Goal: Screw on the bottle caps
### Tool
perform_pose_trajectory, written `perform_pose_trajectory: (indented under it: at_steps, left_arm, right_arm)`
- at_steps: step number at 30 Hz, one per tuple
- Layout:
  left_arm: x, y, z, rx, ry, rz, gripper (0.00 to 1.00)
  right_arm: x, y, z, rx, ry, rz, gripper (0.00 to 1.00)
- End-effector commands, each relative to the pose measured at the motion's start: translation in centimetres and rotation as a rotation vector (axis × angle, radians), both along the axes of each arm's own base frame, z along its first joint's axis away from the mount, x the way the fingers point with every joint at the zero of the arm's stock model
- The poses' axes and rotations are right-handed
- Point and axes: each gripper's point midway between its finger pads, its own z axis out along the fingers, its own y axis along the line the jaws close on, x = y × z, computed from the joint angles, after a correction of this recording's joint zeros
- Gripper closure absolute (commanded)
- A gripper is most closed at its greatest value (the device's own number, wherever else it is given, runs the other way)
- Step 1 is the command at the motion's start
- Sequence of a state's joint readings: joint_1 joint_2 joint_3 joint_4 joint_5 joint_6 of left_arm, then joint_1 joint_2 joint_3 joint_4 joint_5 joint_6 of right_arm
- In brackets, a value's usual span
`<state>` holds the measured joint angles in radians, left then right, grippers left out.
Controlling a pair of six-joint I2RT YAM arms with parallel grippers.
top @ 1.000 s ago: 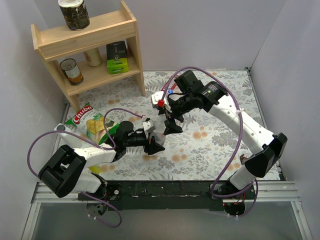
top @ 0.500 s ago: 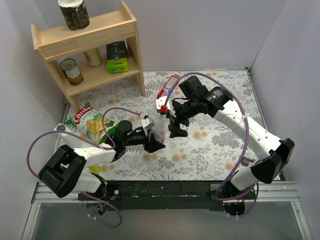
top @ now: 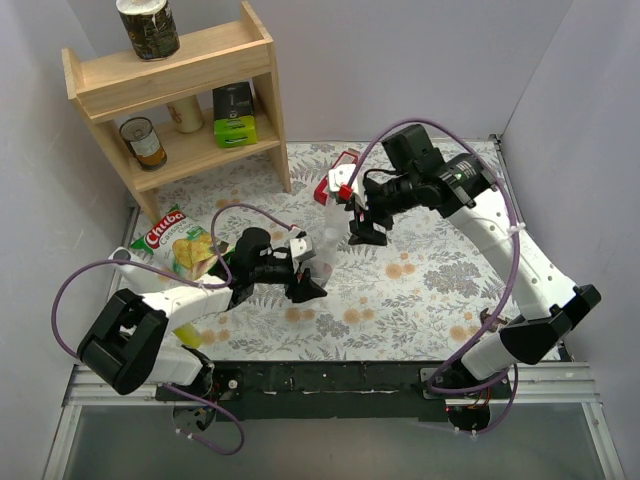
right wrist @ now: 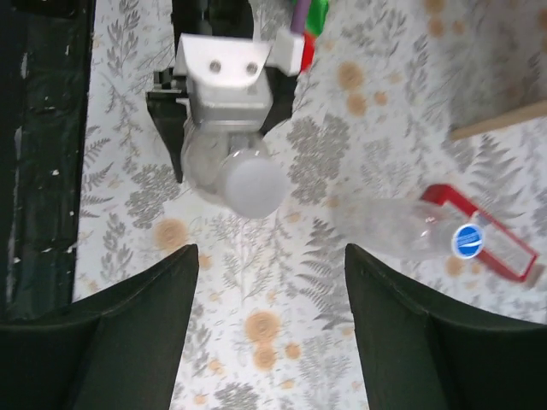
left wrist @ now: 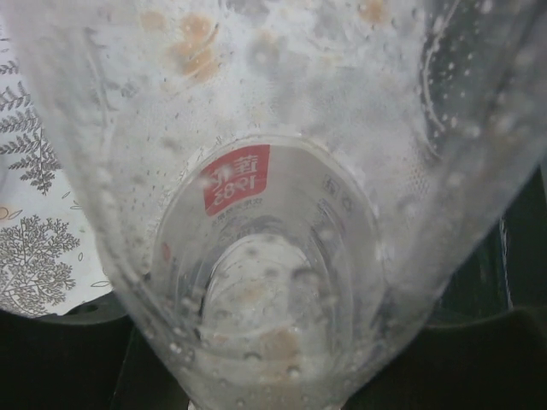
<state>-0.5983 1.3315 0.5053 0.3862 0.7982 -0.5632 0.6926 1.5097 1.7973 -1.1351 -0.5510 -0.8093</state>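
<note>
My left gripper (top: 306, 279) is shut on a clear bottle (top: 318, 250) and holds it upright above the floral cloth. In the right wrist view this bottle (right wrist: 205, 162) carries a pale whitish cap (right wrist: 250, 184) on its neck. The left wrist view is filled by the bottle's wall (left wrist: 273, 213), with a red label patch (left wrist: 237, 178) showing through it. My right gripper (top: 365, 232) is open and empty, above the bottle and a little to its right; it also shows in its own view (right wrist: 267, 342). A second clear bottle (right wrist: 389, 226) stands on the cloth with a blue-and-white cap (right wrist: 468, 240) at its end.
A flat red box (right wrist: 504, 252) lies by the second bottle. A wooden shelf (top: 180, 95) with cans stands at the far left. A chips bag (top: 180, 248) lies at the left by the left arm. Grey walls close in both sides.
My right gripper has drawn back from the held bottle, up and towards the far right. My left gripper has kept hold of the bottle and shifted slightly.
</note>
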Motion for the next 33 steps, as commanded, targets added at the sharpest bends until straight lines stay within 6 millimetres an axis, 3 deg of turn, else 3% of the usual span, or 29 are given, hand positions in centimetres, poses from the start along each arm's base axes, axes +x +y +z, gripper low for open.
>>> perform_pose_trajectory:
  at_steps: [1,3,7,10,22,33]
  left_arm:
    - [-1.2,0.4,0.3,0.096,-0.187,-0.246,1.0]
    - [-2.0,0.9,-0.9,0.143,-0.148,-0.297,1.0]
    - [-1.6,0.8,-1.0,0.173,-0.177,-0.35,1.0]
    - [-1.4,0.6,-0.8,0.174,-0.191,-0.356,1.0]
    - [-0.7,0.3,-0.1,0.169,-0.221,-0.355,1.0]
    - [-0.4,0.0,-0.2,0.171,-0.214,-0.363,1.0]
  right_arm:
    - [-0.7,1.1,3.2,0.087,-0.249,0.236,0.25]
    - [-1.9,0.5,1.7,0.045,-0.266,0.321,0.25]
    - [-3.4,0.1,0.2,0.0,-0.339,0.494,0.25]
    - [-3.5,-0.1,-0.5,-0.022,-0.347,0.528,0.26]
    - [-4.4,-0.2,-2.3,-0.045,-0.378,0.638,0.32]
    - [-4.9,0.8,-2.2,-0.033,-0.37,0.663,0.44]
